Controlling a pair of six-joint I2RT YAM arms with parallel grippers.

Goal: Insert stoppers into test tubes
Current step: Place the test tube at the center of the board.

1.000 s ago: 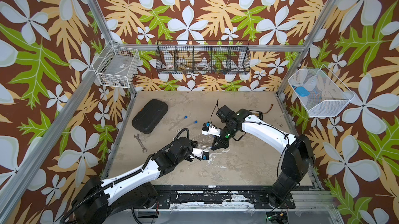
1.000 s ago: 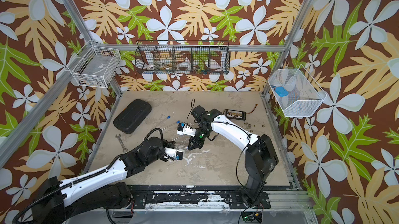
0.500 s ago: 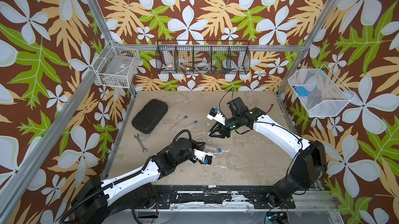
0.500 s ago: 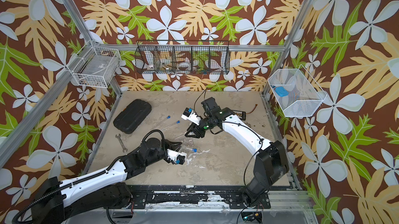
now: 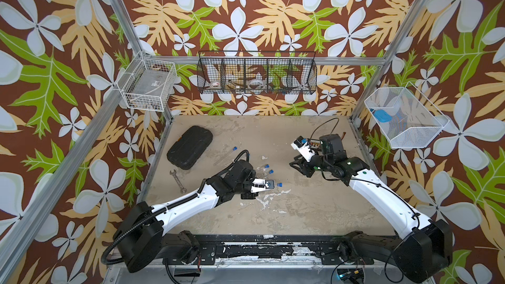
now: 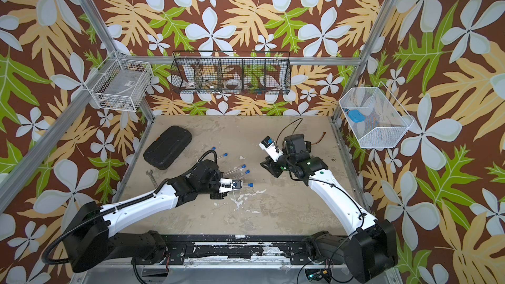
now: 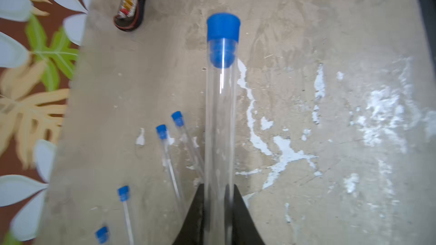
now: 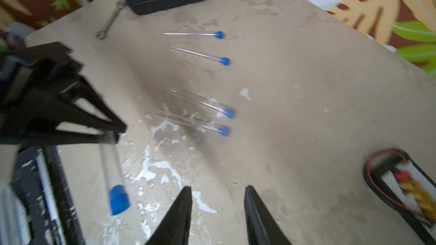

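Left arm first: it runs long and low from its base, out past the black case (image 5: 190, 147) toward the middle of the desk (image 5: 300, 214). The left hand (image 7: 218, 208) is clamped on a clear test tube (image 7: 220, 114), which juts straight out beyond the fingertips, pointing away from the case. There's a blue stopper (image 7: 223, 33) in its mouth. The left wrist view gives the detail: the ribbed plug sits inside the glass. Both top views shrink that stopper (image 5: 279, 184) to a blue dot.

Over to the right arm: it arches up from its base, wrist folded back, so the right hand (image 8: 218, 188) tilts down at the desk and faces toward the case. Its fingers stand moderately apart with only bare desk between them, well apart from that test tube.

The right wrist view shows the left hand from outside, pinched on the glass. It also shows four other tubes (image 8: 198, 54) lying flat between the case and the right hand, each blue-capped at the end away from the case. In the left wrist view they are blurred. A wrench (image 5: 177, 180) lies just beside the case. A battery pack (image 8: 401, 184), with red wire and orange connectors, sits well apart from the case. In a top view the right arm covers most of that pack (image 5: 314, 142).
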